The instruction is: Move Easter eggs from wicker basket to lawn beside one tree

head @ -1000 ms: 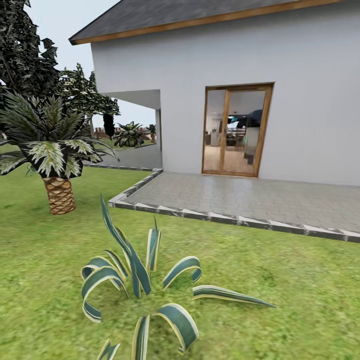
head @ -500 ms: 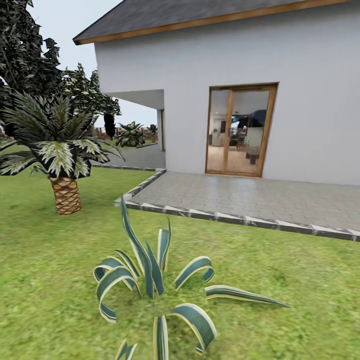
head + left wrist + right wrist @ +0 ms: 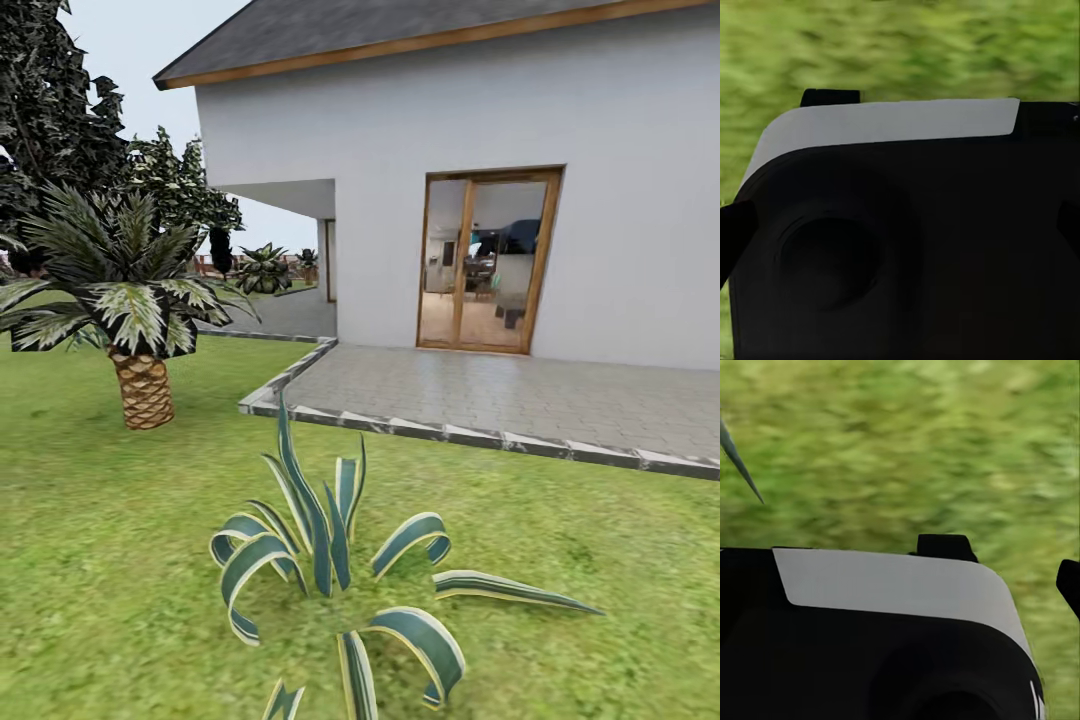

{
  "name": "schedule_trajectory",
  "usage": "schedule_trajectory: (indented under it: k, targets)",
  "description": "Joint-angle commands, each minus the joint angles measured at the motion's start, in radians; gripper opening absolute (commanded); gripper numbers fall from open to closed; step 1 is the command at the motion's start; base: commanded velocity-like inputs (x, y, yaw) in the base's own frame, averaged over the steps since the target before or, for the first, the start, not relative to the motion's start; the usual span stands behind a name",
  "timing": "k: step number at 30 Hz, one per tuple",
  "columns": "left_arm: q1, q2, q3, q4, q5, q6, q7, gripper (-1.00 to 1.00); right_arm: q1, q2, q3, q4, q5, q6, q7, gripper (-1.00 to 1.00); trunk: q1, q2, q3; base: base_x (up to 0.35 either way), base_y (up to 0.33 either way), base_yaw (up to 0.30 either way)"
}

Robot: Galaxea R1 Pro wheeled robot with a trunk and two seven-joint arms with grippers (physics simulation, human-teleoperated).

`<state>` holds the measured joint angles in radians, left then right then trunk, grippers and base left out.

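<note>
- Lawn [image 3: 110, 560]: bright mottled grass across the foreground, open and flat to both sides.
- Agave plant [image 3: 330, 570]: striped curling leaves, low centre, on the grass.
- Short palm [image 3: 135, 300]: scaly trunk, standing left on the lawn, apart from the agave.
- Paved patio [image 3: 500, 395]: grey-kerbed edge bordering the lawn, before the white house [image 3: 450, 110] and its glass door [image 3: 485, 260].
- Dark robot body [image 3: 907, 247]: seen in both wrist views over blurred grass; tool state, left and right: cannot tell.
</note>
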<state>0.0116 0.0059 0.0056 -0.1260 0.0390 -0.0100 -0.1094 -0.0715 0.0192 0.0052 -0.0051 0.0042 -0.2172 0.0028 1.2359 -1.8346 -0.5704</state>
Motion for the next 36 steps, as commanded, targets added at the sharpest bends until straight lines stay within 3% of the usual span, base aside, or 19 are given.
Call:
schedule_trajectory:
  k: [1,36]
  targets:
    - [0.001,0.000,0.000,-0.001,0.004,-0.001,-0.004,1.00,-0.001,0.000,0.000,0.001,0.000,-0.004,0.000,1.00,0.000,0.000,-0.001,0.000,0.264,0.000]
    - [0.000,0.000,0.000,-0.001,0.004,-0.001,-0.004,1.00,-0.001,0.000,0.001,0.001,0.000,-0.004,0.000,1.00,0.000,0.000,-0.001,0.000,0.263,0.000]
